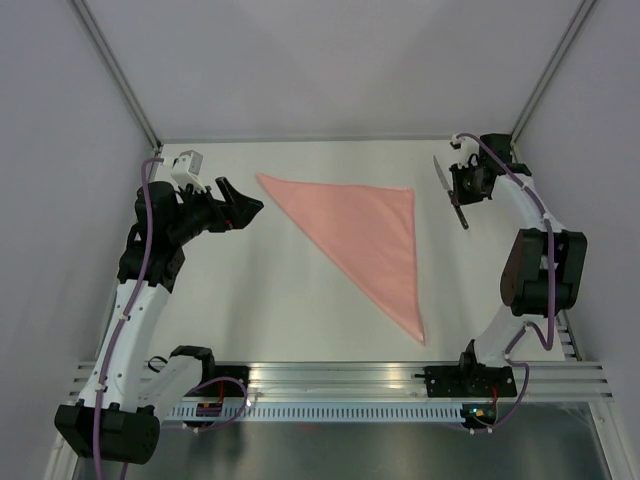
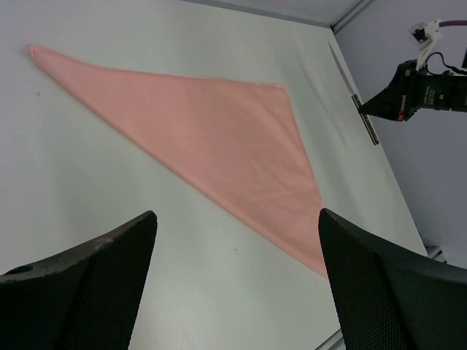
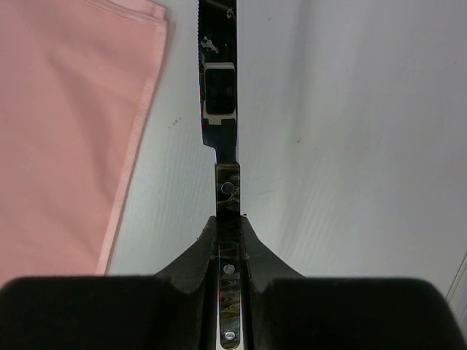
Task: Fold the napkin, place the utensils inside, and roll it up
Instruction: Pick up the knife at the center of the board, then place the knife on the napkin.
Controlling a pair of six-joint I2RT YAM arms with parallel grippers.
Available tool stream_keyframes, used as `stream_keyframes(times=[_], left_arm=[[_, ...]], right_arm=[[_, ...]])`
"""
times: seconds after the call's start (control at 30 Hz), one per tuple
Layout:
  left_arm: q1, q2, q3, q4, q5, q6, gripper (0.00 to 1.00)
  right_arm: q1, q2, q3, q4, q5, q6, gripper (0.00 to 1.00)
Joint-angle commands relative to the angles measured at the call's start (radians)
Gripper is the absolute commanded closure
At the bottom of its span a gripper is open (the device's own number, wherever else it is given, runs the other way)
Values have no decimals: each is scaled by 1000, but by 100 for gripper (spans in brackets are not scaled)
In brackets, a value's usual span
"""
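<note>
The salmon-pink napkin [image 1: 370,230] lies flat on the white table, folded into a triangle with its long point toward the near edge. It also shows in the left wrist view [image 2: 219,138] and the right wrist view [image 3: 66,124]. My right gripper [image 1: 462,190] is shut on the handle of a dark knife [image 1: 441,172], right of the napkin's far right corner; the blade [image 3: 219,95] points away from the fingers. My left gripper [image 1: 243,200] is open and empty, left of the napkin's far left corner. No other utensil is in view.
A metal rail [image 1: 330,380] runs along the table's near edge, with both arm bases on it. Grey walls and slanted frame posts [image 1: 120,70] close in the left, back and right sides. The right arm [image 2: 427,91] shows in the left wrist view.
</note>
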State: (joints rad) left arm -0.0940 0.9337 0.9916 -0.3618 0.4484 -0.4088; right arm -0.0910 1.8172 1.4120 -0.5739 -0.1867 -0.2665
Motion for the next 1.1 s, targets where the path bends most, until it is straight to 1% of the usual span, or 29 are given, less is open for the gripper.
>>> stream_keyframes(times=[0.0, 0.1, 0.13, 0.23, 0.27, 0.33, 0.4, 0.43, 0.53, 0.63, 0.83, 1.07], left_arm=[[-3, -9, 10, 9, 18, 19, 6], [-3, -9, 12, 9, 18, 13, 6], [-3, -10, 13, 7, 18, 11, 6], [-3, -19, 21, 3, 15, 2, 6], [-3, -24, 25, 1, 15, -1, 6], [-3, -30, 36, -8, 12, -5, 6], [-3, -38, 42, -14, 10, -8, 6], [-3, -41, 45, -16, 7, -10, 6], [-3, -50, 47, -29, 0, -13, 6], [-3, -55, 47, -42, -10, -12, 7], [-3, -68, 39, -65, -42, -4, 7], [-3, -72, 33, -75, -53, 1, 7]], right_arm=[[34, -107, -11, -79, -37, 44, 100], [109, -159, -50, -84, -34, 62, 99], [161, -177, -59, -83, -36, 72, 100], [238, -193, -67, -83, -37, 118, 100], [284, -193, -67, -81, -46, 131, 100], [350, -185, -61, -72, -49, 170, 99], [390, -174, -53, -51, -57, 199, 99], [430, -153, -50, -46, -57, 208, 99], [494, -87, -19, -29, -56, 254, 100], [543, -18, 22, -14, -57, 263, 99], [648, 27, 7, 88, 4, 296, 100], [706, 120, 18, 129, 10, 308, 100]])
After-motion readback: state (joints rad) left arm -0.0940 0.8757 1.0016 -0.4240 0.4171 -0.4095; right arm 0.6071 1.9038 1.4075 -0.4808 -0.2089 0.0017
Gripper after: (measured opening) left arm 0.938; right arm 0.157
